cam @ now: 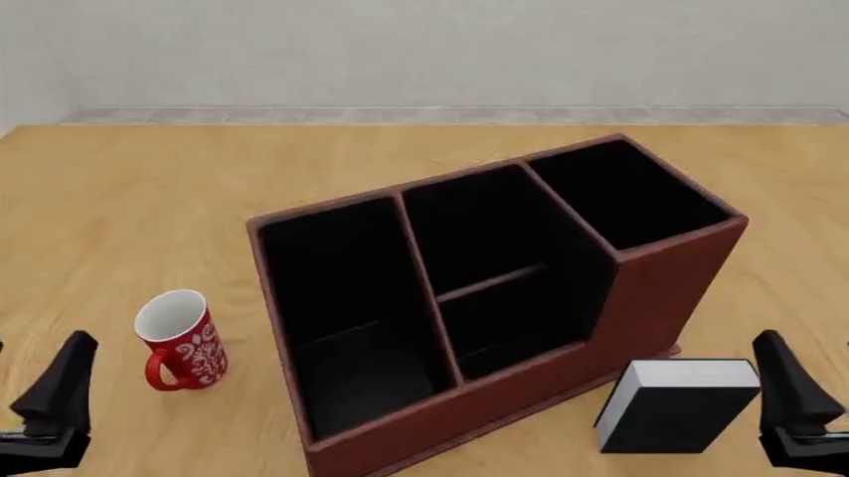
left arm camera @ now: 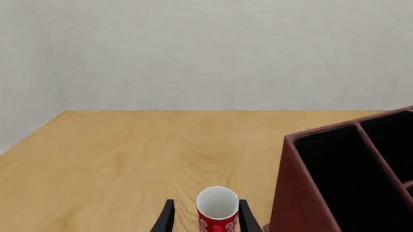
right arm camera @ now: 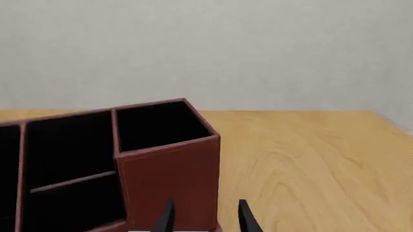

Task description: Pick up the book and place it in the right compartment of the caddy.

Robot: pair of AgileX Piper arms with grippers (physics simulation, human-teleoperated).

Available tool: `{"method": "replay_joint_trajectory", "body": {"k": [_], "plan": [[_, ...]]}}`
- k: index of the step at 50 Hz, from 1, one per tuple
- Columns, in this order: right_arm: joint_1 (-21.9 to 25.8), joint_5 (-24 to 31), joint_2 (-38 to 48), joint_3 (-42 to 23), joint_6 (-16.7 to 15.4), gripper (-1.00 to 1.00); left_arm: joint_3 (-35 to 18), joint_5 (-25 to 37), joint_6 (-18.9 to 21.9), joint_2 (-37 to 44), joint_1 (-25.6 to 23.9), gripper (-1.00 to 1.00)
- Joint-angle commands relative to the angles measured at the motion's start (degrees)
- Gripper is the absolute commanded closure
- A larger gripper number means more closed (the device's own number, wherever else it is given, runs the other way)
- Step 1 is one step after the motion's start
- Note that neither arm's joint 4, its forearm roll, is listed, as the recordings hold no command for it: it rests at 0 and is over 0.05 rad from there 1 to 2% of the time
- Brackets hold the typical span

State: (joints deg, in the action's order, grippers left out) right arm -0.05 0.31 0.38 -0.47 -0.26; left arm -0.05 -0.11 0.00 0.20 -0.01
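The book (cam: 677,405), black-covered with white page edges, stands on the table just in front of the caddy's (cam: 398,437) right end. The right compartment (cam: 623,194), small, black-lined and tallest-walled, holds nothing. My right gripper (cam: 804,358) hovers open just right of the book, apart from it. In the right wrist view its fingers (right arm camera: 169,212) are spread before the caddy's tall wall (right arm camera: 171,174), below the right compartment (right arm camera: 161,123). My left gripper (cam: 43,358) is open at the near left, with nothing held.
A red patterned mug (cam: 179,340) stands upright left of the caddy; in the left wrist view the mug (left arm camera: 217,208) shows beyond the open fingers. The caddy's end wall (left arm camera: 300,193) is beside it. The caddy's other two sections hold nothing.
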Motion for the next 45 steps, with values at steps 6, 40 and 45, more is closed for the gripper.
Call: {"method": "replay_joint_trajectory", "body": {"k": [6, 40, 45], "plan": [[-0.28, 6.72, 0.22, -5.76, -8.46, -1.00, -0.19, -0.07, 0.01, 0.30, -0.01, -1.00], [7.24, 36.00, 7.36, -29.21, -35.37, -1.00, -0.65, 0.53, 0.01, 0.15, -0.04, -1.00], [8.49, 39.04, 10.13, -31.67, -37.55, -1.00, -0.65, 0.53, 0.01, 0.16, -0.04, -1.00]]}}
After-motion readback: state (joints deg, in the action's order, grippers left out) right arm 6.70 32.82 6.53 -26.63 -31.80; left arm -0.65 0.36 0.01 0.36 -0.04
